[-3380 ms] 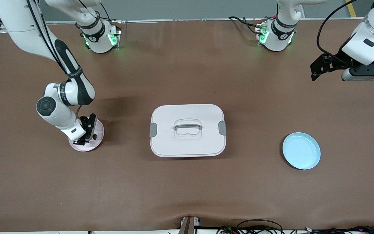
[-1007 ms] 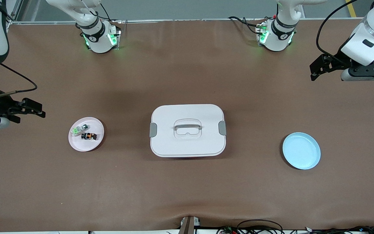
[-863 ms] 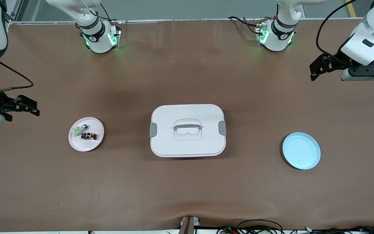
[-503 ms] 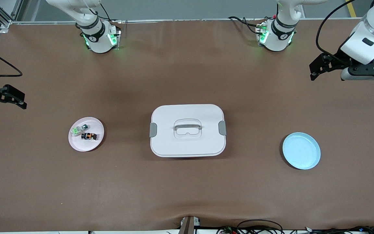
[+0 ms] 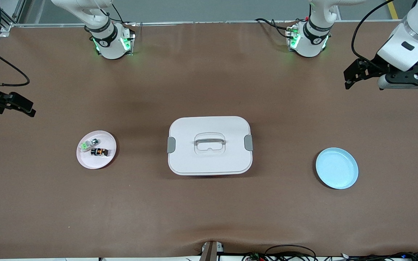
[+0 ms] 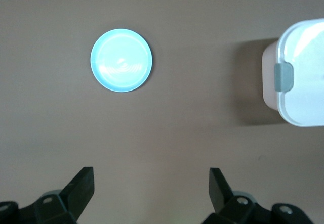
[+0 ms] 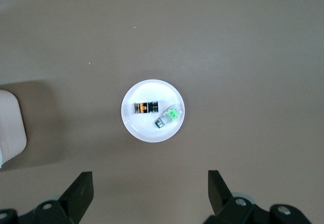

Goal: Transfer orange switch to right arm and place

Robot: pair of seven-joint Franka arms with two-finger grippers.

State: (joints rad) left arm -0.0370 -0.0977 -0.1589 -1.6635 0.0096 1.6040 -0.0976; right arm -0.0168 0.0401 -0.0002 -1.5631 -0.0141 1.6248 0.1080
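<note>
Since the earlier frame the right gripper (image 5: 22, 105) is lifting clear of the pink plate (image 5: 85, 161), jaws spread and empty, apparently having delivered. The blue plate (image 5: 336, 168) is lying empty; the orange switch (image 5: 99, 152) is resting on the pink plate beside a green-and-white part (image 5: 87, 144). The lidded white box (image 5: 209, 145) is sitting mid-table. The left gripper (image 5: 354, 74) is waiting aloft, open.

Even bright overhead light; soft shadows beside white box (image 5: 209, 145); glare on blue plate (image 6: 121, 60); wrist views slightly soft.
</note>
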